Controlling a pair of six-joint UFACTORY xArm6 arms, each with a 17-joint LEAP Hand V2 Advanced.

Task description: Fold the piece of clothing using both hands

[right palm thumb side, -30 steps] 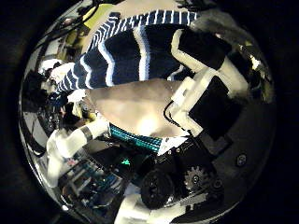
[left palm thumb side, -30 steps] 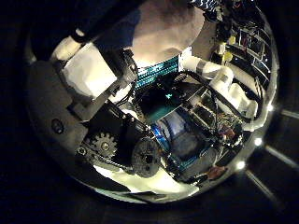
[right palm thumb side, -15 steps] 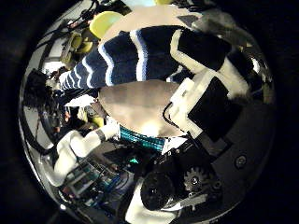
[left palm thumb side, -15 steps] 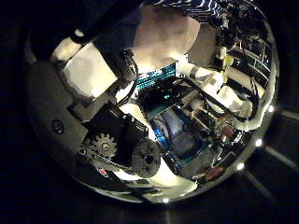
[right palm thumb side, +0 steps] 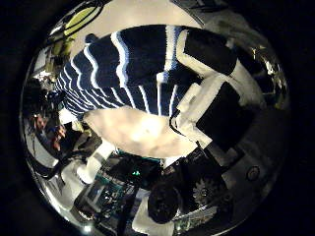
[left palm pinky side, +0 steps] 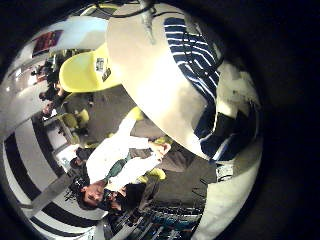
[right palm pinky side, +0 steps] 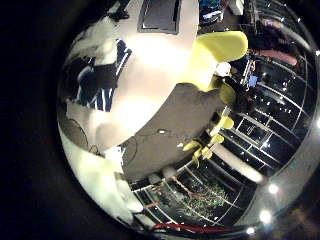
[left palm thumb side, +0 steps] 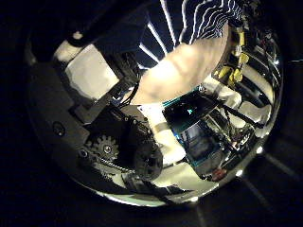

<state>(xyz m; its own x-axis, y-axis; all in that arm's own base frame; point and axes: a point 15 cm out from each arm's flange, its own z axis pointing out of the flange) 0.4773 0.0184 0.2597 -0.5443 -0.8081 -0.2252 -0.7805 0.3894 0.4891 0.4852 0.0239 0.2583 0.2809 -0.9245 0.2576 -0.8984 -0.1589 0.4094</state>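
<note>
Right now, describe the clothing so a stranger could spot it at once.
Find the round pale table. The clothing lies on it near its edge: a dark knit with thin white stripes. Nothing else on the table is striped cloth.

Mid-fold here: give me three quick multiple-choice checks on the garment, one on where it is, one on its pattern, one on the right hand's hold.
1. Where does the striped garment lie?
A. On the round table
B. On a yellow chair
C. On the floor

2. What is its pattern?
A. Plain, no pattern
B. Dark with pale stripes
C. Checked

3. What are the right hand's fingers doing?
A. Held far from the cloth
B. Holding a cup
C. Up against the cloth's edge

Answers: 1 A, the left little finger side view shows it on the tabletop. 2 B, stripes show in the right thumb side view. 3 C, fingers overlap the cloth's edge there.
</note>
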